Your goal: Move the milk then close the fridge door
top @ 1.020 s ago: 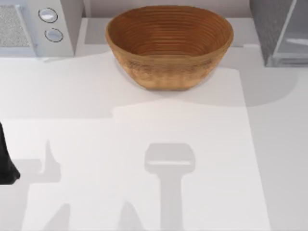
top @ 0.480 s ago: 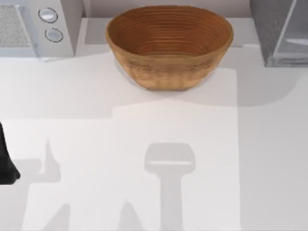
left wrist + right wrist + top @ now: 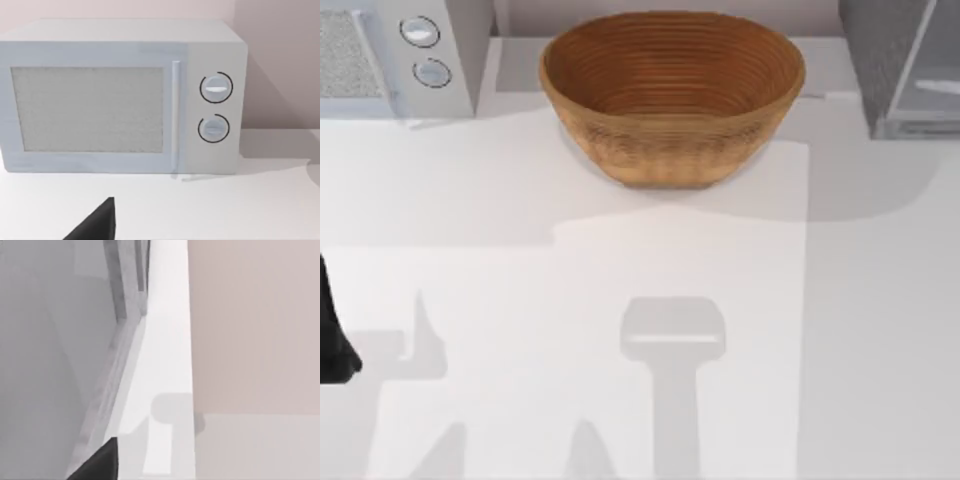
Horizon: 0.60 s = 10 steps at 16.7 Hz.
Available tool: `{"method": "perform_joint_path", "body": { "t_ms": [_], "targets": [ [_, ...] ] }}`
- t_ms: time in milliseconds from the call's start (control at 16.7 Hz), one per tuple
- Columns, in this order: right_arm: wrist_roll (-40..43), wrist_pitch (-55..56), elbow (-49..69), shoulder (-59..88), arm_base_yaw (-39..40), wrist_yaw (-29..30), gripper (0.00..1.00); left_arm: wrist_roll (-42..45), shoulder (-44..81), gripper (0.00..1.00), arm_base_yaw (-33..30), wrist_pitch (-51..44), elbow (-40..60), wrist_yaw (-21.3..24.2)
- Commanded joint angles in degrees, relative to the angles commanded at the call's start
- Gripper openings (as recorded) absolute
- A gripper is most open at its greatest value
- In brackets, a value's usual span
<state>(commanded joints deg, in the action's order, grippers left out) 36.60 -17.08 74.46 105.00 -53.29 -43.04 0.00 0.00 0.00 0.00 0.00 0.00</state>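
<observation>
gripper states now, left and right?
Left gripper: parked facing the microwave, state cannot be told.
Right gripper: by the fridge door, state cannot be told.

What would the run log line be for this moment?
left arm: parked, table's left edge | basket: back centre | microwave: back left | fridge door: back right, open

My overhead camera looks down at a slant on the white desk [image 3: 620, 270], taking in the woven basket [image 3: 672, 95] at the far middle, the microwave [image 3: 400, 60] at the far left corner and the dark speckled cabinet [image 3: 880, 60] at the far right corner. My left wrist camera sits low near the desk, facing the microwave [image 3: 120, 95] front on and fairly close; the overhead and this one share its two dials [image 3: 216, 88]. My right wrist camera is pressed close along the fridge door [image 3: 55, 350], looking past it at the pale wall [image 3: 255, 325].
</observation>
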Motion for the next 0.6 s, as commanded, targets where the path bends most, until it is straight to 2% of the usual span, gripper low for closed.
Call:
{"method": "perform_joint_path", "body": {
  "t_ms": [300,600],
  "targets": [
    [-1.33,1.65,-2.21,0.21,0.67,1.71,1.00,0.00,0.00,1.00,0.00,0.00,0.00,0.00],
    [-9.38,5.70,-6.48,-2.06,12.25,10.21,1.00,0.00,0.00,1.00,0.00,0.00,0.00,0.00]
  ]
}}
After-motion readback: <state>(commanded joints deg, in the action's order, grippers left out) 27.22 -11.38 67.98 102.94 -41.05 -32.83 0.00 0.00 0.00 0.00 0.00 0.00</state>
